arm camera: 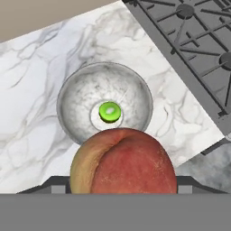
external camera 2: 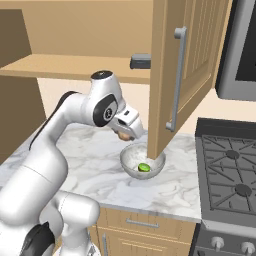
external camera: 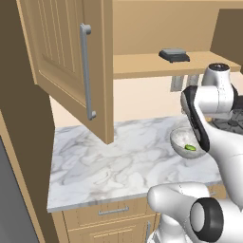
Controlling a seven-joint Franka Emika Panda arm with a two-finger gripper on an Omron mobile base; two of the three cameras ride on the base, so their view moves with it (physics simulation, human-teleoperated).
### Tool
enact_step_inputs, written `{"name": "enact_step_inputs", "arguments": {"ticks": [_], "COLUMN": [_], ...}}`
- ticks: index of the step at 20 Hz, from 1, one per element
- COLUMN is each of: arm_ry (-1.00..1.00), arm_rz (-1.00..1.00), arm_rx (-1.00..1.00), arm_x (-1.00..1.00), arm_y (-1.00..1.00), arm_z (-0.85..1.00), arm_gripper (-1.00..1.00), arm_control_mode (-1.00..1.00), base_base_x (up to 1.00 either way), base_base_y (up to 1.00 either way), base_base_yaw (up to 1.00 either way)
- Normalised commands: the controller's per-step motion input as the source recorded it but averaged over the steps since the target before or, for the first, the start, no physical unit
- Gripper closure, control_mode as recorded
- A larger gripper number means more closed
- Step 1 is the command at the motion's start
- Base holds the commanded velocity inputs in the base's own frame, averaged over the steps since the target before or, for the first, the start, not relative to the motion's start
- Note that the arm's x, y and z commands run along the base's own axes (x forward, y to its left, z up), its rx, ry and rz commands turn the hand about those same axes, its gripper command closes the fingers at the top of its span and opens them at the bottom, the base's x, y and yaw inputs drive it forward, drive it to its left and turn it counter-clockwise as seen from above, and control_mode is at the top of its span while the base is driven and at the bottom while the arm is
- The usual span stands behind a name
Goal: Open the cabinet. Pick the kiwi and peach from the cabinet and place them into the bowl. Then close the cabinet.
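A white marble countertop with grey veining (external camera: 109, 161) ends at its right edge against a black gas stove with dark cast-iron grates (external camera 2: 232, 172). Light-wood drawers with short silver handles (external camera: 113, 211) sit under the countertop's front edge. A flat dark grey block (external camera: 174, 55) lies on a light-wood shelf (external camera: 142, 64) near its right end.

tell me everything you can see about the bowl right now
The bowl is wide, round and shallow, grey with a speckled stone-like look. It sits upright on the white marble counter, left of the stove, below the open cabinet door's corner. A green kiwi half lies at its centre. The end effector holds the peach above it.
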Motion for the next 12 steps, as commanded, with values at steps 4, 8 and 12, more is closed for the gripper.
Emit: {"name": "enact_step_inputs", "arguments": {"ticks": [4, 8, 12], "arm_ry": [0.0, 0.0, 0.0], "arm_rz": [0.0, 0.0, 0.0], "arm_rx": [0.01, 0.01, 0.01], "arm_x": [0.09, 0.05, 0.03], "arm_y": [-0.01, 0.0, 0.0], "arm_z": [-0.24, -0.26, -0.24], "arm_gripper": [1.0, 1.0, 1.0], "arm_control_mode": [-1.0, -1.0, -1.0], "base_base_x": [0.0, 0.0, 0.0], "base_base_y": [0.0, 0.0, 0.0], "base_base_yaw": [0.0, 0.0, 0.0]}}
